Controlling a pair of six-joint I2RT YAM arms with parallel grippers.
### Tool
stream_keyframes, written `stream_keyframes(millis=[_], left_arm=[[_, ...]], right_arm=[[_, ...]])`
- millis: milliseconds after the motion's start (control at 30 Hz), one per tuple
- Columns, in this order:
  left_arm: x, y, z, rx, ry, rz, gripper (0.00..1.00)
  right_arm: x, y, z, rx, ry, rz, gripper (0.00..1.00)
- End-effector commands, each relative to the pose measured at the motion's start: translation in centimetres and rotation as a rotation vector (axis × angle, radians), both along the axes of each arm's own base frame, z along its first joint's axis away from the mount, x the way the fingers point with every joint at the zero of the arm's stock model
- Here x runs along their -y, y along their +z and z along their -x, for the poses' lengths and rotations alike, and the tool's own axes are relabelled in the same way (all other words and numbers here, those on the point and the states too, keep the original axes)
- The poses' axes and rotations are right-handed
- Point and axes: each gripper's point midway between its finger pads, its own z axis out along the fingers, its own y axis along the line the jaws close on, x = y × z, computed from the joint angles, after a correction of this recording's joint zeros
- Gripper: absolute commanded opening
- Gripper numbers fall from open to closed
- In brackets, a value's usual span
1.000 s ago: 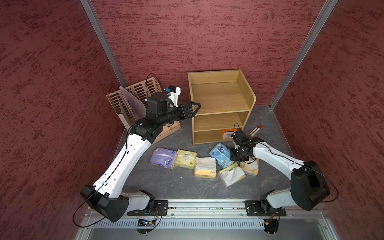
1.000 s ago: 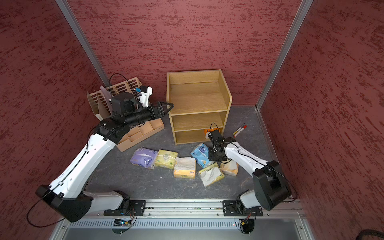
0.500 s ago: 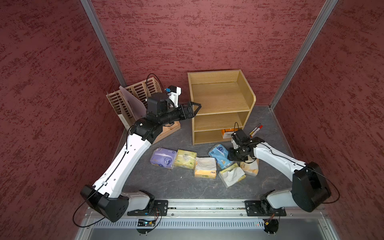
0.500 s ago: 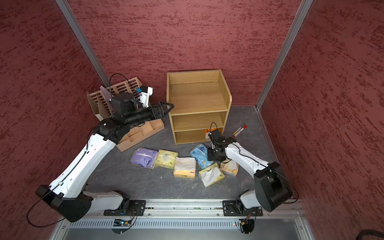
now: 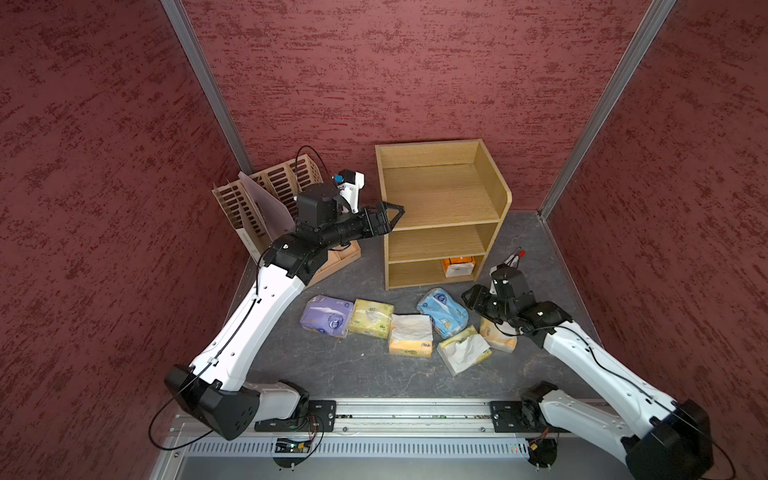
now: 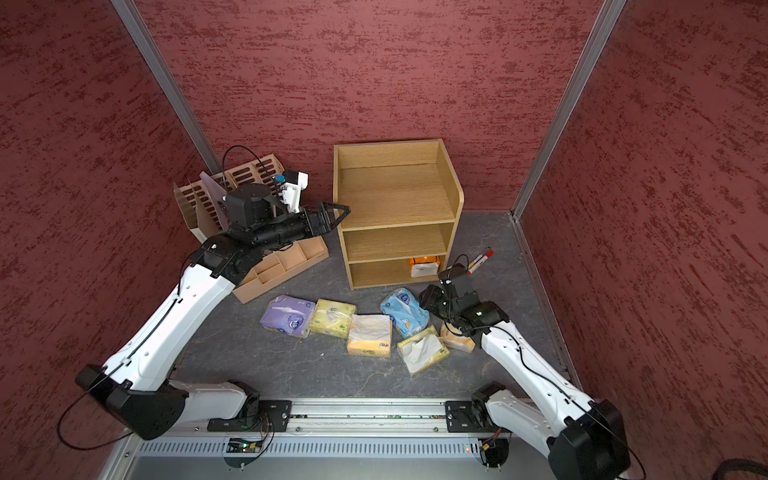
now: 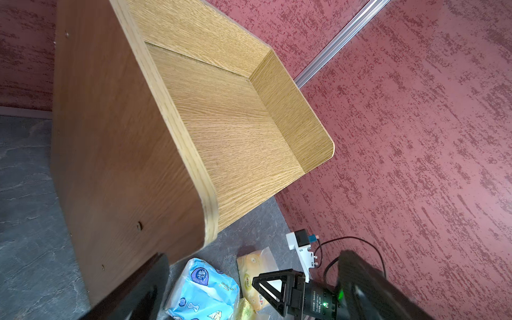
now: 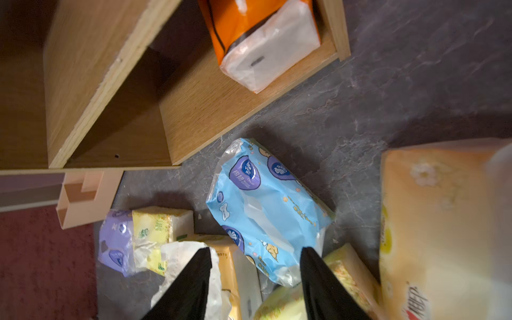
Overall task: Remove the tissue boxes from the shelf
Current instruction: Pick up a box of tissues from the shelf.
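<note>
Packs up front on the counter [image 5: 365,374]: purple pack [image 5: 326,316], yellow-green pack [image 5: 371,318] and orange-yellow pack [image 5: 410,340], touching in a row. Right hand [image 8: 255,249] hovers low over the blue pack [image 8: 266,205], fingers [image 8: 194,279] spread apart, released, gripping nothing. Behind it stands the shelf [image 5: 440,199], and the bright orange pack [image 5: 457,266] sits in its bottom tier, tucked into the right corner. Left hand [image 5: 392,210] is up at the shelf's near side panel; it is wide open.

Overhead stereo pair, wrist views share shelf [image 7: 221,124]
</note>
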Motion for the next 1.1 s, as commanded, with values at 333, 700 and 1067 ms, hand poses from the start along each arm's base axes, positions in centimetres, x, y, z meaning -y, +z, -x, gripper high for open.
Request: stream_keyframes(millis=[333, 700, 1067], left_arm=[[2.1, 1.2, -0.1, 0.052, -0.074, -0.028, 1.0], [2.3, 1.2, 0.1, 0.049, -0.083, -0.028, 1.0], [3.5, 1.0, 0.6, 0.05, -0.134, -0.025, 1.0]], right_arm=[[-0.7, 0.9, -7.6, 0.174, -0.307, -0.372, 0.54], [0.5, -0.8, -10.5, 0.152, -0.335, -0.382, 0.55], [0.5, -1.7, -14.1, 0.237, -0.405, -0.515, 0.56]])
